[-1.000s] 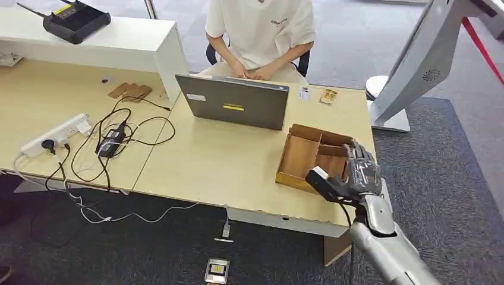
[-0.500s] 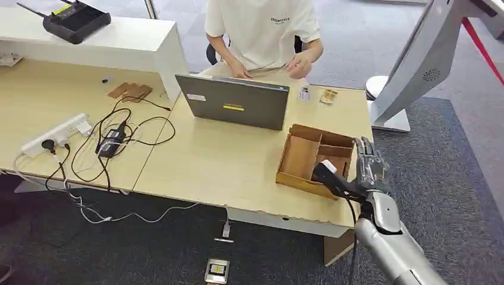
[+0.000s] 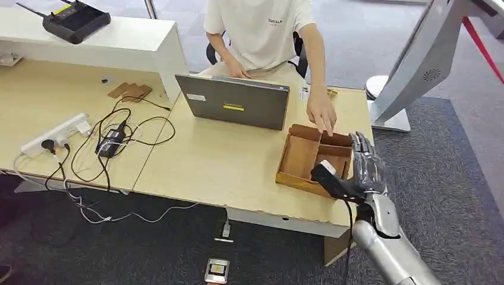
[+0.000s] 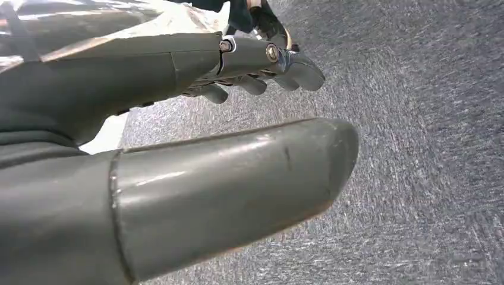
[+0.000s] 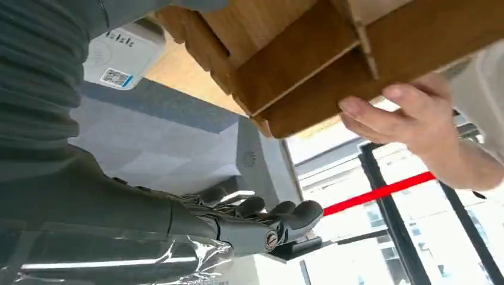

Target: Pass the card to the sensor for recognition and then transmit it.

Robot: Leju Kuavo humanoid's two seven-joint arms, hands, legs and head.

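My right hand (image 3: pixel 364 171) stands with its fingers spread and nothing in it, beside the near right corner of a wooden divided box (image 3: pixel 300 155). Its dark wrist camera reaches over the box's near right compartment. A white flat thing with a QR label (image 5: pixel 122 56) lies close by the thumb, showing as a small white patch (image 3: pixel 327 164); I cannot tell whether it is the card. A person's hand (image 3: pixel 321 113) reaches down onto the box's far wall (image 5: pixel 297 65). My left hand (image 4: pixel 238 178) hangs over grey carpet, holding nothing.
The box sits at the right end of a light wooden table (image 3: pixel 208 160). A grey laptop (image 3: pixel 235 102) stands behind it with the seated person beyond. A power strip (image 3: pixel 56 133) and cables lie at the left. A white slanted stand (image 3: pixel 416 65) rises at the right.
The person's hand has left the lap and come down to the box's far edge. My right hand has risen slightly.
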